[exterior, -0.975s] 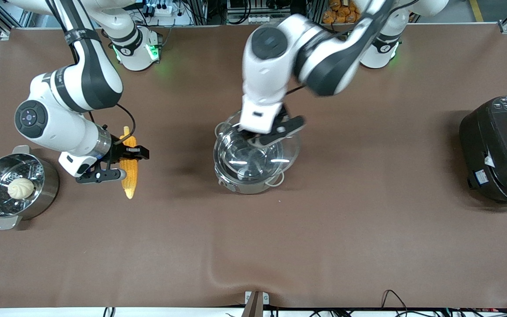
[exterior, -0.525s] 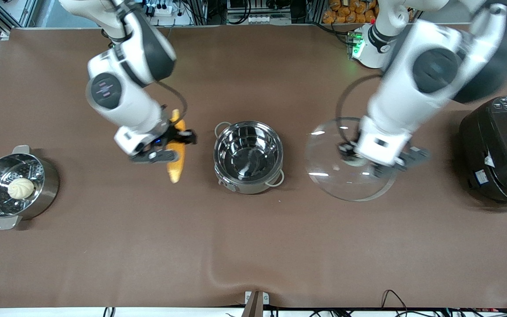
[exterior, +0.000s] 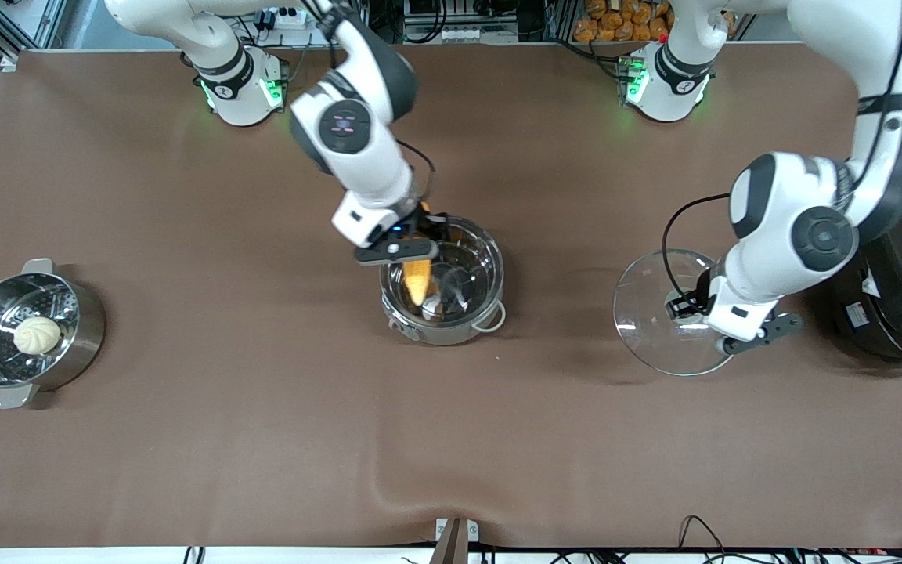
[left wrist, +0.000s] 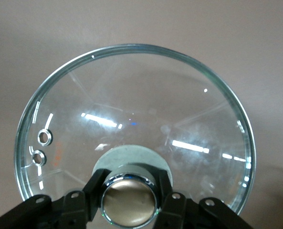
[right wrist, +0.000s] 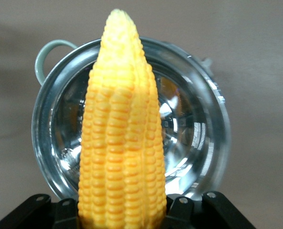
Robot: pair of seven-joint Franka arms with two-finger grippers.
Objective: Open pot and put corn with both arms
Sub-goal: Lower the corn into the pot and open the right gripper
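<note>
The shiny steel pot [exterior: 441,282] stands open mid-table with two wire loop handles; it also shows in the right wrist view [right wrist: 193,138]. My right gripper [exterior: 413,249] is shut on the yellow corn [exterior: 417,280] and holds it over the pot's mouth, roughly level, tip toward the front edge of the table; the cob fills the right wrist view [right wrist: 122,143]. My left gripper [exterior: 705,317] is shut on the copper-coloured knob [left wrist: 129,199] of the glass lid [exterior: 658,312], over the table between the pot and the black cooker. In the left wrist view the lid [left wrist: 131,109] is level.
A steel steamer pot [exterior: 79,329] with a white bun [exterior: 37,334] stands at the right arm's end of the table. A big black cooker [exterior: 901,274] stands at the left arm's end, close to my left arm.
My right gripper carried the corn from the table to over the open pot. My left gripper lifted the lid off the pot and moved it toward the black cooker, lower now.
</note>
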